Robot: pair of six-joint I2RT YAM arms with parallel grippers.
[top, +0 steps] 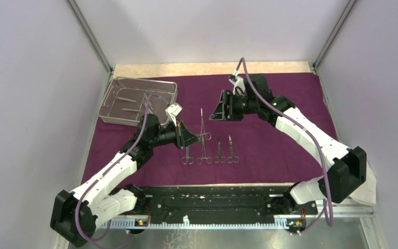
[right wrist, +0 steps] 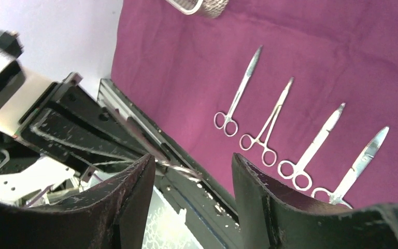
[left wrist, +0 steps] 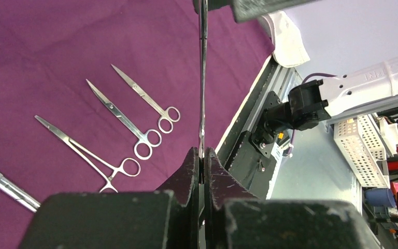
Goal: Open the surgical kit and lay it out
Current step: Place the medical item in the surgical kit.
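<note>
i'm holding a slim steel instrument above the purple wrap, left gripper clamped shut on it, right gripper standing open near its far end. stiff, light, likely slippery: i'm favouring the shank.

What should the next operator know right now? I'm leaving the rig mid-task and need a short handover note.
Left tool: shut on a slim steel instrument.
Right tool: open, gripping nothing.
Done: purple wrap spread flat; four scissor-like instruments lie in a row on it.
Left: lay down the held instrument, then the pieces in the wire-mesh tray at the far left.
</note>
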